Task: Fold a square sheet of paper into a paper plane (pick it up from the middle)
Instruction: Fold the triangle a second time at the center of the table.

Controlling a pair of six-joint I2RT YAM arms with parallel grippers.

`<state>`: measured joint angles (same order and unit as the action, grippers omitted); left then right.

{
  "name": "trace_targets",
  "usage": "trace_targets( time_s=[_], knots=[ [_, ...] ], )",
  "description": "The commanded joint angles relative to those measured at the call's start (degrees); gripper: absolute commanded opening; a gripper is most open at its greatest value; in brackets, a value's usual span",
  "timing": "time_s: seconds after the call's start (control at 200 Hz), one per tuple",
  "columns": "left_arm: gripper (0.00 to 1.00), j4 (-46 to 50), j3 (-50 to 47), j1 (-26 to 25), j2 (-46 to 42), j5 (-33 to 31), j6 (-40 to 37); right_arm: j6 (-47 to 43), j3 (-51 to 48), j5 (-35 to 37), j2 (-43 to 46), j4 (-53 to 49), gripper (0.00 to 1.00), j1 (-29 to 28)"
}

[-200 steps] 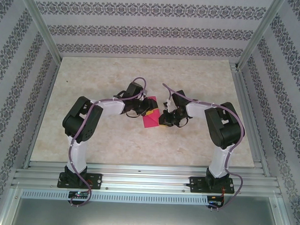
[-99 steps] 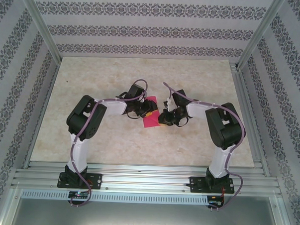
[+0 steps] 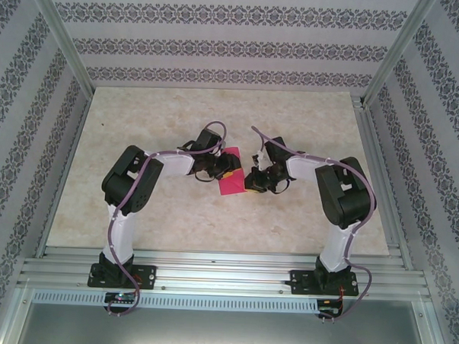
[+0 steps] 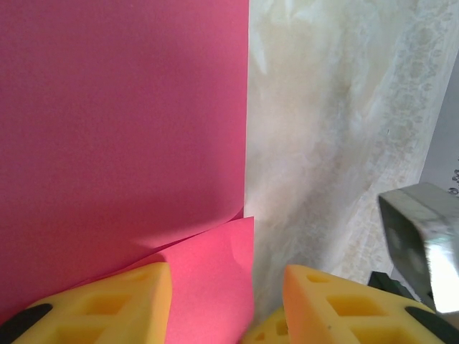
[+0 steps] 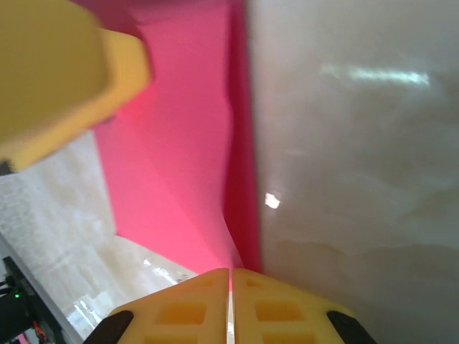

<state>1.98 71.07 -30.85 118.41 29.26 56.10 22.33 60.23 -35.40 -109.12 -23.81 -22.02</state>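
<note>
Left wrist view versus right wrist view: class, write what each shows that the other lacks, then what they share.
Left wrist view: the left gripper with its yellow fingers apart, a folded corner flap of the magenta-pink paper sheet between them, and a grey metal frame piece at the right.
Right wrist view: the right gripper shut on the sheet's edge, a crease running up to it, and the left gripper's yellow finger at the upper left.
Shared: the pink sheet, with one straight edge, lying on the pale marbled table.
</note>
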Motion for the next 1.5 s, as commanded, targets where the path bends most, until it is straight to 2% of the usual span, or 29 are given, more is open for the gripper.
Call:
trace_targets(
  time_s=[0.0, 0.145, 0.355, 0.614, 0.719, 0.889, 1.149, 1.294, 1.499],
  knots=[
    [0.47, 3.73, 0.57, -0.35, -0.46, -2.01, -1.87, -2.28, 1.89, 4.78, -1.01, -3.84, 0.1, -0.53],
    [0.47, 3.25, 0.47, -0.36, -0.46, -1.75, -1.78, -1.61, 2.09, 2.83, 2.04, -2.8, 0.13, -0.18],
    [0.47, 3.28, 0.98, -0.35, -1.03, -1.42, -2.0, 0.16, 5.65, 4.99, 2.95, -2.09, 0.25, 0.91],
    [0.52, 0.63, 1.67, -0.37, -2.61, -0.09, -0.45, 0.65, 8.26, 5.59, -1.13, -2.35, 0.27, 0.83],
    [0.56, 0.04, 2.36, -0.39, -3.0, 0.71, -0.29, 1.16, 8.89, 3.77, -2.52, -1.75, 0.28, 0.63],
    [0.6, 0.24, 0.91, -0.02, -5.47, -0.96, -0.81, 0.27, 10.63, 2.76, -5.1, -2.46, 0.3, 0.06],
    [0.62, -0.69, -0.51, 1.03, -8.05, 0.05, -0.9, 0.82, 11.36, 1.49, -7.96, -0.5, 0.31, -1.34],
    [0.58, 2.95, -2.76, 2.29, -9.27, -4.56, -0.1, 1.2, 11.86, 2.53, -9.29, -0.38, 0.31, -2.03],
    [0.45, 1.98, -3.74, 2.79, -7.69, -2.91, 0.46, 1.81, 11.92, 2.85, -9.24, 1.35, 0.3, -3.49]
  ],
)
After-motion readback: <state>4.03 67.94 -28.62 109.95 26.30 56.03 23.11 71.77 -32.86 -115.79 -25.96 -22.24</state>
